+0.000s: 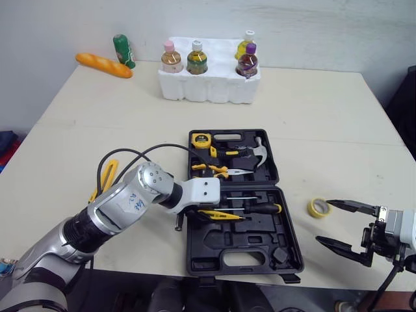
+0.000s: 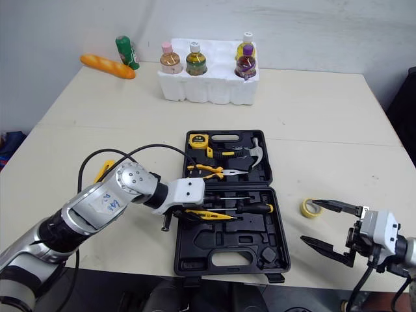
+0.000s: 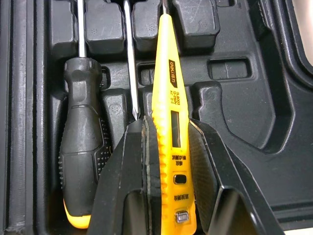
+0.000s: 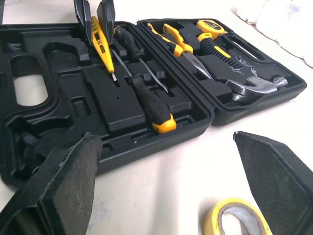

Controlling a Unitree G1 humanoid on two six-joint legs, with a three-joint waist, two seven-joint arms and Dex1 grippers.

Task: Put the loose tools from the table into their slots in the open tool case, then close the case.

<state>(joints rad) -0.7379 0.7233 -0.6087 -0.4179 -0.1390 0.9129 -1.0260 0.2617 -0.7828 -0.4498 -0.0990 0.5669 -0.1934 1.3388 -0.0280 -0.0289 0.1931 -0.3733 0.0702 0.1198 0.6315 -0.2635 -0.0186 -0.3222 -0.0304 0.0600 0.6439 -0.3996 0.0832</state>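
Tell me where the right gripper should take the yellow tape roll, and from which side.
Pinch the ring's wall, one finger in the hole and one outside. The yellow tape roll lies flat on the table, right of the tool case, so its hole faces up. Coming from above looks best. The right gripper is open just beside it.

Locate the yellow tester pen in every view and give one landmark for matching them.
Left eye view: yellow tester pen over the case's near half, held in the left gripper.
Right eye view: the same place.
Left wrist view: pen clamped in that gripper, above the case.
Right wrist view: pen at the case's far side, gripped.
Landmark: black-handled screwdriver beside it.
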